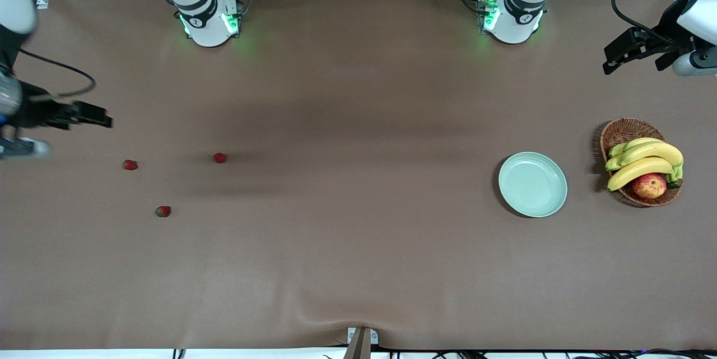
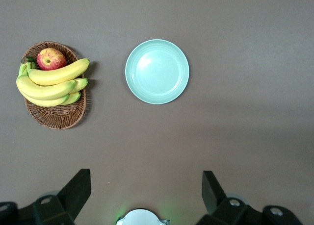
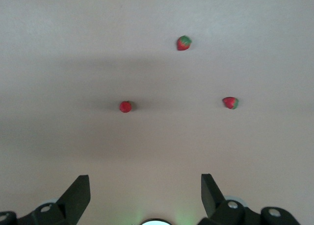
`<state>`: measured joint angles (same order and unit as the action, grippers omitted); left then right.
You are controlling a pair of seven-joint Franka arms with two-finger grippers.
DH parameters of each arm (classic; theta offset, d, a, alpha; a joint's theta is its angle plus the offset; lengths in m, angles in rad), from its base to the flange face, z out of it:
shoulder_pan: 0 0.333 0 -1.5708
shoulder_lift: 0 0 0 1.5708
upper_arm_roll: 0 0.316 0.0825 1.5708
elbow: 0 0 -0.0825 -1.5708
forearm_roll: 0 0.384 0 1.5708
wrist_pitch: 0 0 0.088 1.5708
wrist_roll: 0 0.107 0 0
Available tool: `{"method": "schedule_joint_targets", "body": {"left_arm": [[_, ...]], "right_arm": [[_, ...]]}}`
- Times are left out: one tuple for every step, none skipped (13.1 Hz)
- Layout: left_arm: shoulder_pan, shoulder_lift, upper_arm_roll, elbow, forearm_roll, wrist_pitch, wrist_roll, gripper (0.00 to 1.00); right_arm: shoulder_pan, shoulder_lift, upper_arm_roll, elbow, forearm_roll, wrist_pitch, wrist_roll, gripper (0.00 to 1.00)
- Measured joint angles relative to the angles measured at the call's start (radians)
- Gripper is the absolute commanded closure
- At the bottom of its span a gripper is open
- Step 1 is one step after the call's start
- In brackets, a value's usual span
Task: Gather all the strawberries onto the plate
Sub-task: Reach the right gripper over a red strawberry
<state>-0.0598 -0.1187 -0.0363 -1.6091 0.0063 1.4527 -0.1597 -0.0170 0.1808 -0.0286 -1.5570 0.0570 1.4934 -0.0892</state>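
Note:
Three small red strawberries lie on the brown table toward the right arm's end: one (image 1: 219,158) (image 3: 125,106), another (image 1: 130,164) (image 3: 230,102) and a third (image 1: 162,211) (image 3: 184,42) nearer the front camera. The pale mint-green plate (image 1: 532,184) (image 2: 157,71) sits empty toward the left arm's end. My right gripper (image 1: 89,115) (image 3: 145,190) hangs open high over the table near the strawberries, holding nothing. My left gripper (image 1: 622,52) (image 2: 146,190) hangs open high over the table's end by the plate, also holding nothing.
A brown wicker basket (image 1: 622,132) (image 2: 61,117) with bananas (image 1: 644,160) and a red-yellow apple (image 1: 649,185) stands beside the plate, at the left arm's end. Both arm bases (image 1: 210,20) (image 1: 510,17) stand along the table's edge farthest from the front camera.

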Motion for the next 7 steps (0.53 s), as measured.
{"method": "schedule_joint_targets", "body": {"left_arm": [[0.0, 0.0, 0.0, -0.003, 0.0, 0.0, 0.0, 0.0], [0.0, 0.0, 0.0, -0.006, 0.0, 0.0, 0.0, 0.0], [0.0, 0.0, 0.0, -0.007, 0.0, 0.0, 0.0, 0.0], [0.0, 0.0, 0.0, -0.008, 0.0, 0.0, 0.0, 0.0], [0.0, 0.0, 0.0, -0.009, 0.0, 0.0, 0.0, 0.0], [0.001, 0.0, 0.0, -0.011, 0.0, 0.0, 0.0, 0.0], [0.004, 0.0, 0.001, -0.013, 0.0, 0.0, 0.0, 0.0]], "right_arm": [[0.01, 0.032, 0.0, 0.001, 0.0, 0.002, 0.0, 0.0], [0.018, 0.057, 0.001, 0.001, 0.0, 0.004, 0.0, 0.0], [0.025, 0.078, 0.001, 0.001, 0.0, 0.008, -0.001, 0.0], [0.032, 0.099, 0.001, 0.001, 0.0, 0.022, -0.004, 0.0], [0.038, 0.126, 0.001, 0.001, 0.0, 0.045, -0.008, 0.0], [0.042, 0.163, 0.002, 0.0, 0.003, 0.061, -0.01, 0.0], [0.047, 0.202, 0.003, 0.001, 0.014, 0.078, -0.012, 0.0]]}}
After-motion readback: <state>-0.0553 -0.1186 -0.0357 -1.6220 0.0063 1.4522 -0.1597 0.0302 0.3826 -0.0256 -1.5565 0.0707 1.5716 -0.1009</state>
